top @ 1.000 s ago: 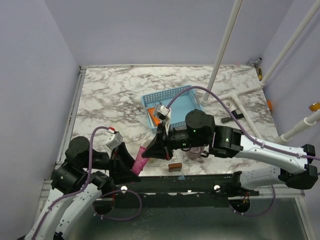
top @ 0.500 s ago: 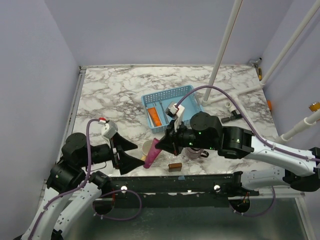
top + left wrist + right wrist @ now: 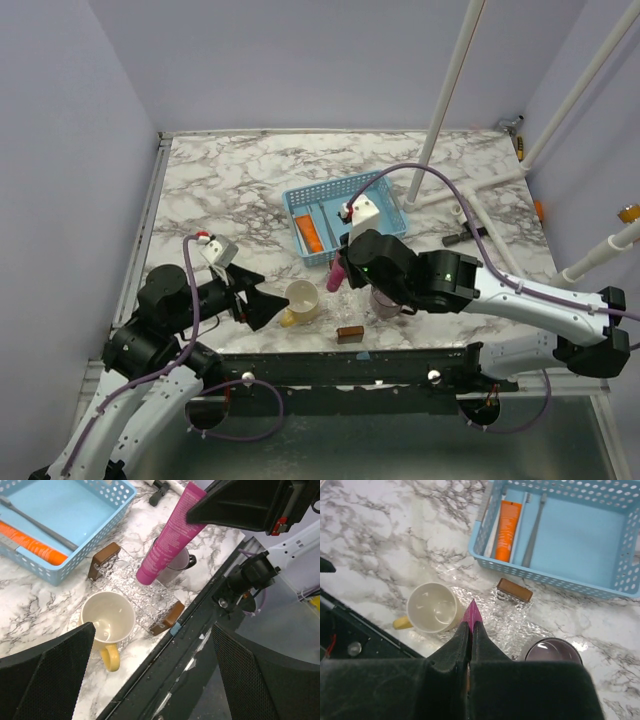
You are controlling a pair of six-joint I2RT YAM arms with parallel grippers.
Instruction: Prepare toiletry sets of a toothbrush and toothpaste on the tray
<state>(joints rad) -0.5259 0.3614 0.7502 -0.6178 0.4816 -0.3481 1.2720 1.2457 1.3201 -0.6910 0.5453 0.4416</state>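
My right gripper (image 3: 340, 268) is shut on the pink toothpaste tube (image 3: 337, 274) and holds it upright above the table, just in front of the light blue tray (image 3: 375, 210). In the right wrist view only the tube's pointed end (image 3: 472, 614) shows past the closed fingers. The orange toothpaste tube (image 3: 507, 524) and a thin toothbrush (image 3: 534, 530) lie side by side at the tray's left end. My left gripper (image 3: 256, 296) is open and empty, left of the yellow mug (image 3: 300, 300). The left wrist view shows the pink tube (image 3: 167, 535) hanging from the right gripper.
A purple-grey mug (image 3: 552, 650) stands right of the yellow mug (image 3: 432, 607). A clear crinkled sheet (image 3: 515, 622) with a brown block (image 3: 515, 590) at its far end and another (image 3: 349, 333) near the table's front edge lies between them. White pipes stand at the back right.
The left gripper let go of the pink tube, opened and moved toward the back of the table. The right gripper carried the tube right and toward the tray, now more upright.
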